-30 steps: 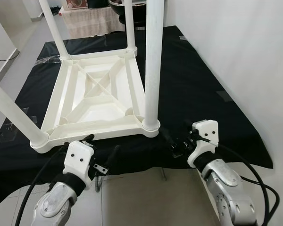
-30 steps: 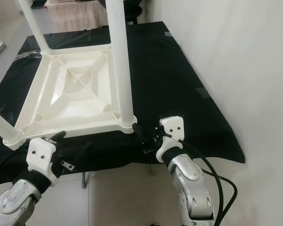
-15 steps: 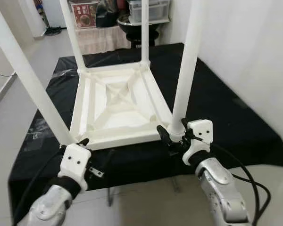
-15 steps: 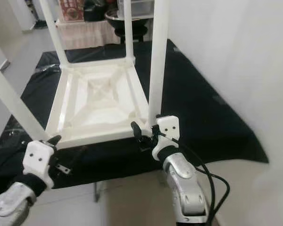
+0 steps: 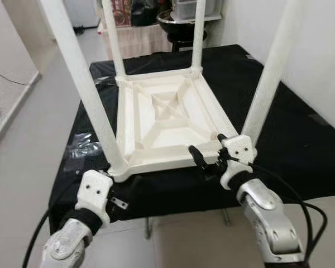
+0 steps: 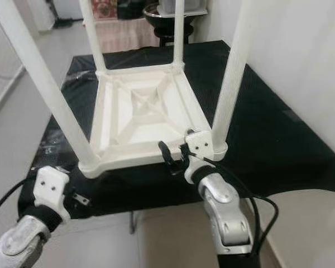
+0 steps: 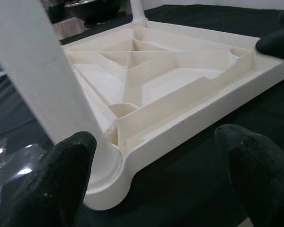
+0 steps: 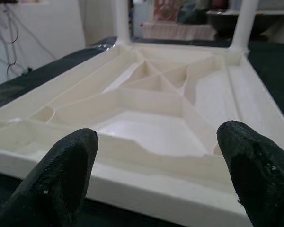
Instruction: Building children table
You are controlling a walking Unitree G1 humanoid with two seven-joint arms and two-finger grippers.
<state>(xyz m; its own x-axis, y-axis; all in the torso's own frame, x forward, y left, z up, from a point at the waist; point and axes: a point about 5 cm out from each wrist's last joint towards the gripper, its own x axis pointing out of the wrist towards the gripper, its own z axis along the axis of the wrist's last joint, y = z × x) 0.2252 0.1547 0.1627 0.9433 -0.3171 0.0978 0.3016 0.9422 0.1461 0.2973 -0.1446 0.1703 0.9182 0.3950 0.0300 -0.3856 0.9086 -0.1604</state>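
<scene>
A white plastic children's table (image 5: 167, 117) lies upside down on a black cloth (image 5: 279, 139), with its legs pointing up. My left gripper (image 5: 114, 176) is open at the near-left corner, just short of the foot of that corner's leg (image 7: 38, 71); its fingers (image 7: 61, 179) touch nothing. My right gripper (image 5: 208, 149) is open at the near rim (image 8: 146, 179), a little left of the near-right leg (image 5: 262, 84). Its fingers (image 8: 255, 175) straddle the rim of the ribbed underside.
The cloth covers a low platform whose front edge is just below my grippers. Clear plastic wrapping (image 5: 81, 151) lies on the cloth at the left. A white wall (image 5: 324, 44) runs along the right, bare floor (image 5: 22, 128) along the left, and furniture (image 5: 151, 33) stands behind.
The whole view has shifted and tilted up, so the camera moved. Both grippers now sit further left along the table's near rim; the right one went from right of the near-right leg to left of it.
</scene>
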